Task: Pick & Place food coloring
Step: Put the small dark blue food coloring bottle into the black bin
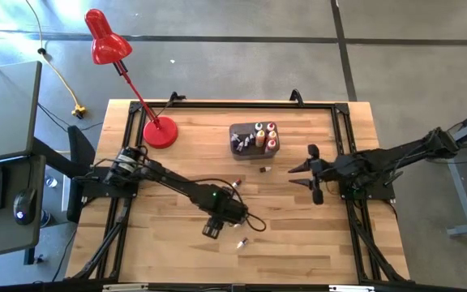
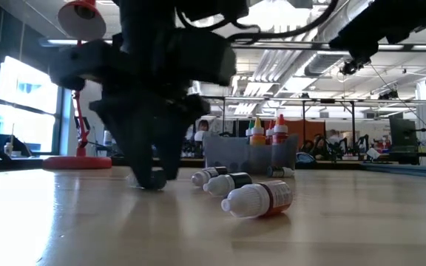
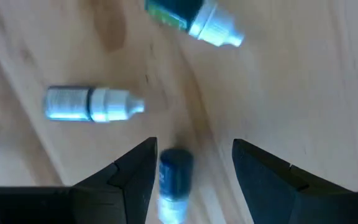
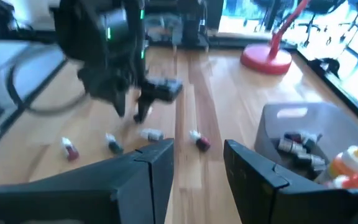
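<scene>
Food coloring target: a small dark-blue bottle [image 3: 175,174] lies flat on the bench [image 1: 298,235] between the left gripper's [image 3: 191,180] fingers, nearer one finger than the other.
Long axis: in the left wrist view it runs roughly parallel to the fingers' faces, pale cap toward the wrist, so a close would squeeze it across its width.
Fingers, left: spread wide, one either side of the bottle, not touching it; the low view shows the tips down at the bench surface.
Nearer arm: the left by far; its gripper [image 1: 214,228] sits over the middle of the bench toward the front edge.
Close neighbours: a white-capped pale bottle [image 3: 92,104] lies just beyond one finger, and a green-labelled bottle [image 3: 194,17] farther ahead; both sit outside the gap.
Other loose bottles: one lies just in front of the gripper [image 1: 242,242], one beyond it [image 1: 237,182] and one near the tub [image 1: 263,169].
Room to move: open bench on all sides, edges well apart; lifting straight up looks free.
Drop point: the grey tub [image 1: 237,130], farther back, already holds upright bottles.
Right gripper [image 1: 314,172]: waits to the right of the tub, fingers spread, holding nothing.
Red lamp [image 1: 156,130]: stands at the back left, well clear.
</scene>
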